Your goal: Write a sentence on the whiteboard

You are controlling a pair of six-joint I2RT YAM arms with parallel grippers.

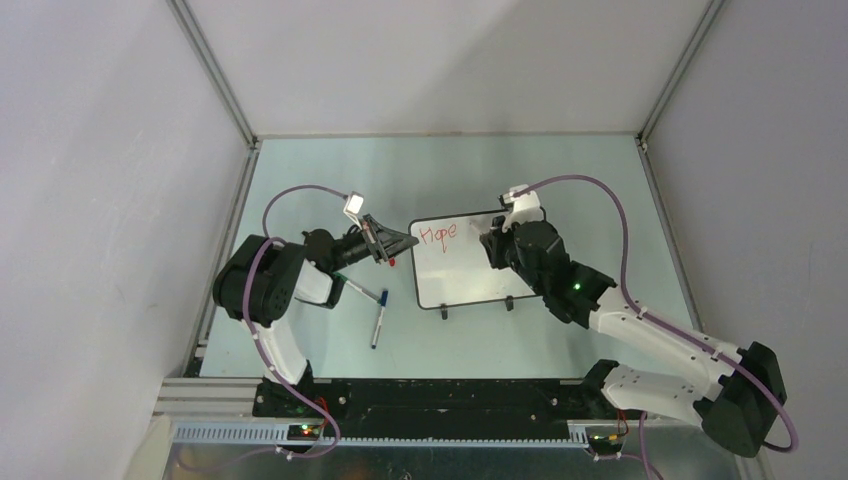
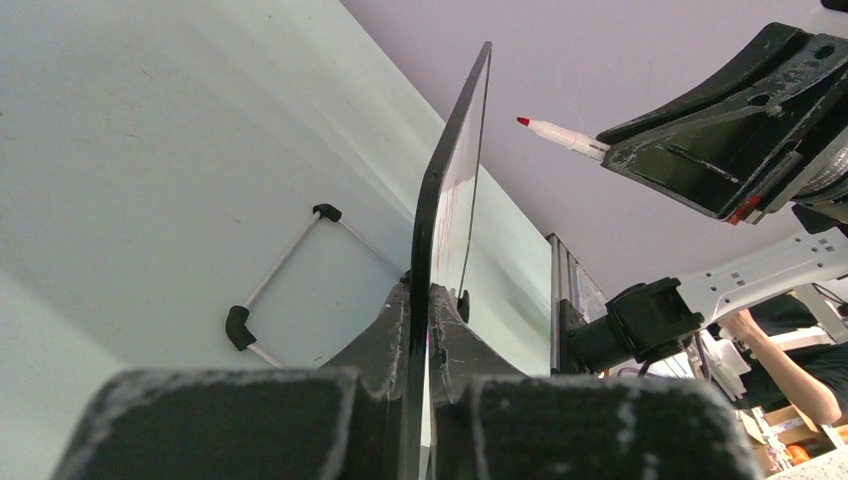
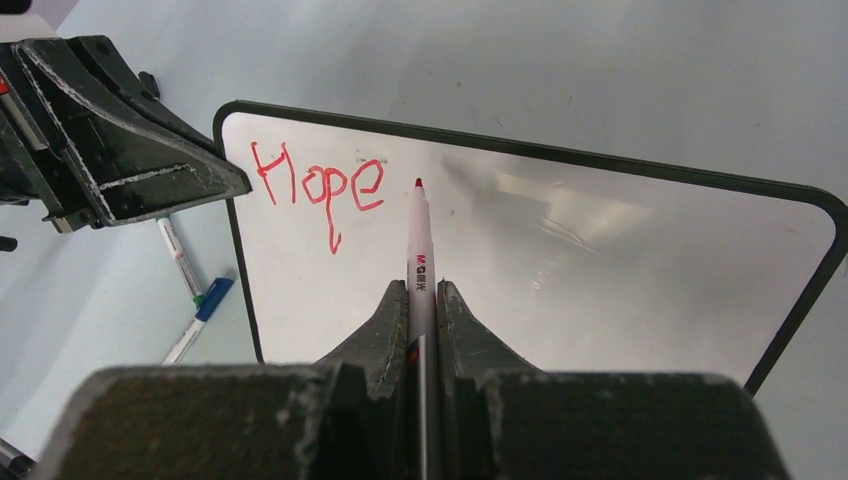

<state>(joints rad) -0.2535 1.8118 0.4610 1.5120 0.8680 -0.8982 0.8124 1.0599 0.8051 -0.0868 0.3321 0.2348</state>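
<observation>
1. The whiteboard (image 1: 465, 265) sits mid-table between the 2 arms, resting on its 2 small black feet (image 1: 443, 313) with its face tipped up toward the overhead camera.
2. Of the sentence (image 3: 318, 185), only "Hope" is there, in red at the top left corner. The rest of the face is bare.
3. The left gripper (image 2: 420, 300) is pinched tight on the board's left edge, 1 finger on each face. We judge this to be the steadying hold.
4. The right gripper (image 3: 420, 300) is clamped shut on the red marker (image 3: 420, 240), cap off. The tip sits just right of the "e", and the left wrist view shows it clear of the surface.
5. We judge the board to be light, thin and stiff, with a glossy, slippery face. A push from the pen would likely slide or tip it on those small feet, so the edge grip matters.
6. The thin black frame is the best place to hold it, because pads on the face would smear wet ink.
7. The marker is slim and smooth and could twist in the jaws, so we would press lightly.
8. There is plenty of white to the right of and below "Hope". The right and lower frame edges limit how long a line can be.
9. 2 spare pens (image 1: 379, 320) lie on the table (image 1: 560, 180) near the left arm, apart from the board. The left gripper's body crowds the top left corner.
</observation>
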